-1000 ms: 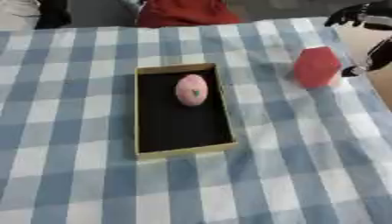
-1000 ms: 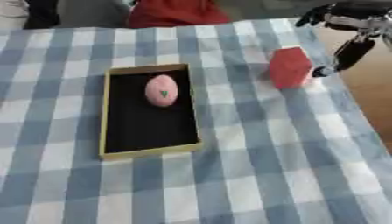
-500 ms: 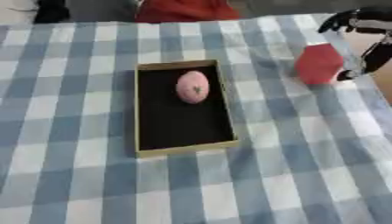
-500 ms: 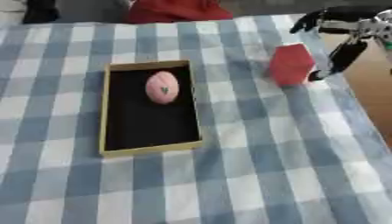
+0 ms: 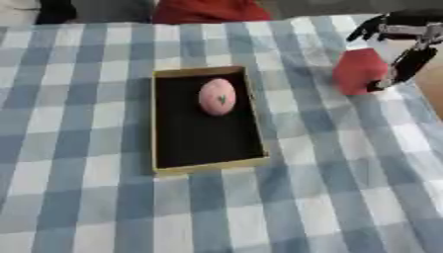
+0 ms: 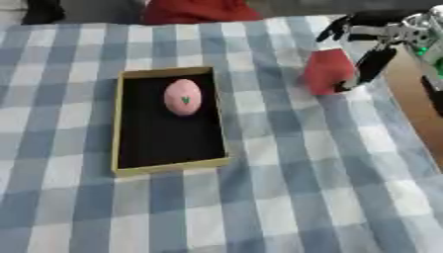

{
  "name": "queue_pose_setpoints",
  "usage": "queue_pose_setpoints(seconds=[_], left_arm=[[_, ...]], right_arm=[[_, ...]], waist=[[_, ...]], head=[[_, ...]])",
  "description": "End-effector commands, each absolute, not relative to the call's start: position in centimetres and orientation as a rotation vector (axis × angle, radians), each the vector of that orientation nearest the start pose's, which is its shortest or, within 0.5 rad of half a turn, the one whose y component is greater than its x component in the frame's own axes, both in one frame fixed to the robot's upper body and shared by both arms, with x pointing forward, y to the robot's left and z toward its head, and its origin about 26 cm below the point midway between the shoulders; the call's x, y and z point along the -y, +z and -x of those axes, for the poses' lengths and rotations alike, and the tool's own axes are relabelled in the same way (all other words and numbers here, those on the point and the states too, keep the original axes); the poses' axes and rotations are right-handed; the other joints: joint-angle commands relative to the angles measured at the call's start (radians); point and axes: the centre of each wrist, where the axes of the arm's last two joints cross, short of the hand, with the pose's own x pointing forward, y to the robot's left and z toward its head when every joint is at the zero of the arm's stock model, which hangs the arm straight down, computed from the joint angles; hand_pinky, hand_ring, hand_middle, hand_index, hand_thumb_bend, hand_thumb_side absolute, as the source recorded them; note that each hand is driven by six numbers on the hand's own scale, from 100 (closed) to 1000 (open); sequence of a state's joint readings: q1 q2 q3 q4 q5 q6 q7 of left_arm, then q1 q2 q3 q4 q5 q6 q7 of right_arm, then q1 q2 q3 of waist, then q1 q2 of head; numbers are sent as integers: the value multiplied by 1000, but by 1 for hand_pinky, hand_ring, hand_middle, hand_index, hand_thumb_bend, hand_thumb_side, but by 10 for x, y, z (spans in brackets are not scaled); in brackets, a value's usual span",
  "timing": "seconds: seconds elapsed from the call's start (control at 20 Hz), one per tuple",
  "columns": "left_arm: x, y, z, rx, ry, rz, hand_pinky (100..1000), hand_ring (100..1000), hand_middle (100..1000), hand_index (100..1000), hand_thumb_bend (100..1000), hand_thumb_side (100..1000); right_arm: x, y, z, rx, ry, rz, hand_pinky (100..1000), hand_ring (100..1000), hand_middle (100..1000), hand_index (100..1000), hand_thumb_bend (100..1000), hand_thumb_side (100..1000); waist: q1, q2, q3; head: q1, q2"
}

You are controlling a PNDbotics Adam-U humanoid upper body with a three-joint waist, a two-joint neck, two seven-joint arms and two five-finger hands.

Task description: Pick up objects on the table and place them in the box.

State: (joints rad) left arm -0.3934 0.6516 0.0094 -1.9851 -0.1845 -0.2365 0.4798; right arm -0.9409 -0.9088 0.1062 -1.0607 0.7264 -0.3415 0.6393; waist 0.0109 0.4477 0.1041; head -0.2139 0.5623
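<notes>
While reaching in from the far right corner, right hand [image 6: 372, 47] at the red block [image 6: 326, 71], one long dark finger hanging down the block's right side and seemingly touching it, other fingers spread above, curled round nothing. Red block standing on the blue-and-white checked tablecloth [image 5: 78, 197], well to the right of the box [image 5: 164, 148] and outside it. Inside that shallow, gold-rimmed, black-lined box, toward its far end, a pink egg-shaped object [image 5: 217, 97] bearing a small dark mark.
</notes>
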Motion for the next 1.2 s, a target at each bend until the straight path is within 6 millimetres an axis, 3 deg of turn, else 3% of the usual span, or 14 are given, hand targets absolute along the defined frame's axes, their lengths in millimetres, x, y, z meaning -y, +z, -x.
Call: queue_pose_setpoints(seconds=[0.05, 0.25, 0.45, 0.65, 1.2], left_arm=[[-298, 269, -298, -3282, 361, 906, 859, 858, 775, 857, 100, 862], [-298, 269, -298, -3284, 357, 906, 859, 858, 774, 857, 100, 862], [-298, 269, -298, -3285, 355, 907, 859, 858, 773, 855, 100, 861], [-298, 268, -298, -3286, 357, 912, 859, 857, 771, 854, 100, 860], [-300, 268, -298, -3281, 362, 927, 859, 857, 771, 855, 100, 857]], right_arm=[[429, 339, -414, 1182, 1591, 1130, 785, 871, 855, 915, 556, 194], [429, 334, -418, 1171, 1574, 1160, 763, 849, 819, 886, 529, 158], [430, 330, -420, 1189, 1557, 1179, 692, 766, 743, 818, 476, 100], [426, 334, -419, 1239, 1556, 1154, 652, 722, 687, 767, 455, 100], [422, 359, -408, 1277, 1549, 1114, 670, 742, 727, 805, 460, 110]], waist=[[1, -20, 2], [0, -19, 3], [1, -19, 4], [2, -20, 2], [-7, -37, -12]], head=[[-3, 5], [-4, 3], [-4, 2], [-4, 8], [-4, 19]])
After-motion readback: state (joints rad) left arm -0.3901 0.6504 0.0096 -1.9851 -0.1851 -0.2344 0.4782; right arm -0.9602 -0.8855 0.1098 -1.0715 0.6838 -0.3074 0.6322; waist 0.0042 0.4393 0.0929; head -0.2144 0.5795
